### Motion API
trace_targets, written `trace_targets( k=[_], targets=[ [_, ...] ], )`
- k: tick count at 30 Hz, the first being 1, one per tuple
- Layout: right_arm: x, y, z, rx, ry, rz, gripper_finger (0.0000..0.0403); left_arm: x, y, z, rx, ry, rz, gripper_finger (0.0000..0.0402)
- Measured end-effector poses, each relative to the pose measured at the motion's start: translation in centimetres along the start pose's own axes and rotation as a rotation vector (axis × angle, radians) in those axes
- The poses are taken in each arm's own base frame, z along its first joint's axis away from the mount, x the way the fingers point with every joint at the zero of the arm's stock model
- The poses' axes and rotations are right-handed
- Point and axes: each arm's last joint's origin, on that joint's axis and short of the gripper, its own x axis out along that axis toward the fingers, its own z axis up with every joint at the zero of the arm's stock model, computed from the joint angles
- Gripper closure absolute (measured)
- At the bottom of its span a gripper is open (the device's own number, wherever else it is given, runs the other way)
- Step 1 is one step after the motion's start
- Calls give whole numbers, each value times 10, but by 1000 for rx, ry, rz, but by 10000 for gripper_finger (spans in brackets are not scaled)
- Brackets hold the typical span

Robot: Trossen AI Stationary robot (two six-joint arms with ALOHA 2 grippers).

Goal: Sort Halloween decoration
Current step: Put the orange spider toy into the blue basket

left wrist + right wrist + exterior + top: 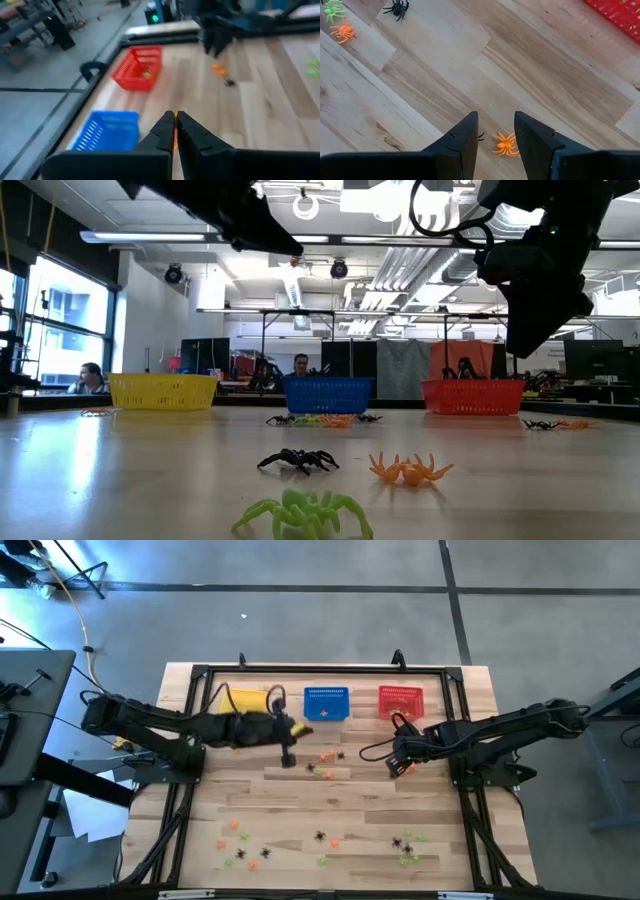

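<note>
Currently we list: right claw [495,132] released, hovering over an orange spider [505,144] on the bench [470,65]; left claw [175,131] clenched on an orange sliver, beside blue basket [107,131].

Three baskets [326,703]; spider trinkets [327,756] too small to count.

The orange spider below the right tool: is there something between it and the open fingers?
Nothing visible. In the right wrist view the orange spider lies on bare wood under the gap of the right tool, whose fingers stand open on either side of it.
</note>
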Motion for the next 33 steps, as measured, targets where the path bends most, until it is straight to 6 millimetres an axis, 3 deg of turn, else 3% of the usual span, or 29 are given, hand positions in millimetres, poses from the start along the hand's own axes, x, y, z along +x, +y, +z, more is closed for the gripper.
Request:
trace_targets(
  k=[8,15,19,25,33],
  targets=[
    [0,-1,1,0,-25,-17,279,24,65,-5,-81,-82,74,402],
    [0,-1,1,5,-35,-23,279,56,100,-22,-125,-86,114,402],
    [0,-1,1,5,-35,-24,279,75,108,-31,-135,-42,130,402],
    [0,-1,1,5,-35,-24,279,100,105,-56,-162,63,112,402],
    [0,-1,1,5,-35,-24,279,118,100,-83,-243,157,100,402]
  ],
)
